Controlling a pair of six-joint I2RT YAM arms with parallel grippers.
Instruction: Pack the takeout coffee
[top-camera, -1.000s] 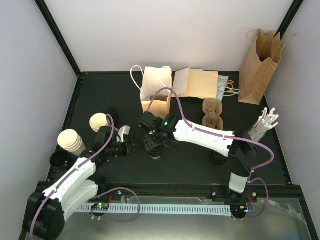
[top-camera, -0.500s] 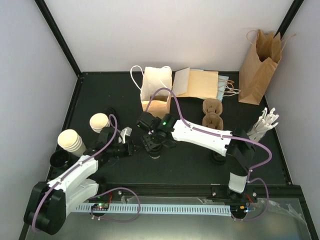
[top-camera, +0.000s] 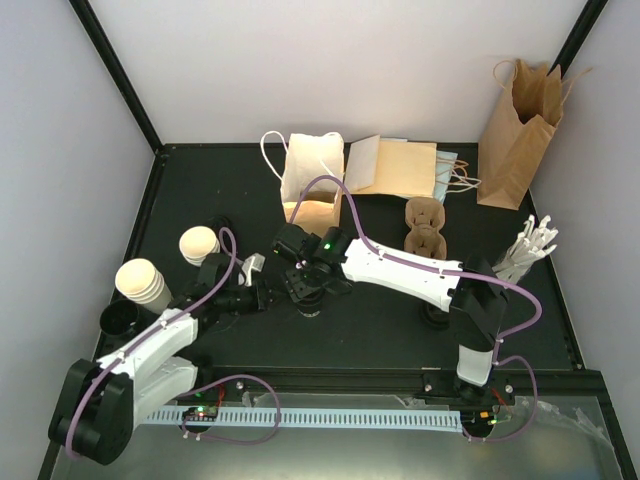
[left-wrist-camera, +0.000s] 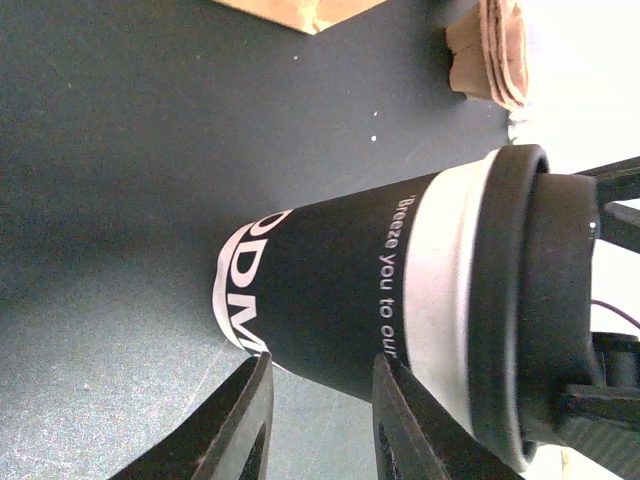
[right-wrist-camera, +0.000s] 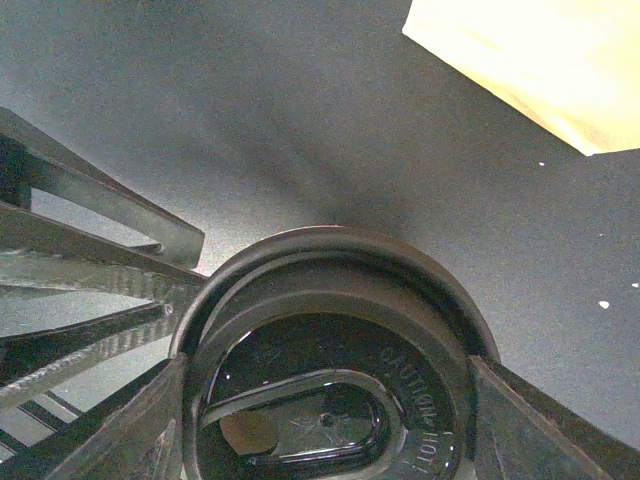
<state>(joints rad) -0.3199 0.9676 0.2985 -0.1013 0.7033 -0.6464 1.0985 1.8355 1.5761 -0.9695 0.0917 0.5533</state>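
Observation:
A takeout coffee cup (left-wrist-camera: 330, 290) stands on the black table, with a dark printed wrap, a white band and a black lid (right-wrist-camera: 330, 400). My right gripper (top-camera: 305, 285) is over it from above, and in the right wrist view (right-wrist-camera: 328, 415) its fingers press both sides of the lid. My left gripper (top-camera: 255, 293) is open just left of the cup. In the left wrist view (left-wrist-camera: 320, 375) its fingertips sit at the cup's side, not touching. In the top view the cup is mostly hidden under the right gripper.
Cream cup stacks (top-camera: 140, 283) (top-camera: 198, 243) and black lids (top-camera: 120, 318) sit at the left. An open handled bag (top-camera: 312, 180) stands behind the grippers, with flat bags (top-camera: 400, 165), a pulp carrier (top-camera: 424, 225), a tall kraft bag (top-camera: 518, 120) and white cutlery (top-camera: 530, 245).
My left gripper has moved a little to the right, toward the cup. My right gripper has shifted slightly left with the cup's lid between its fingers.

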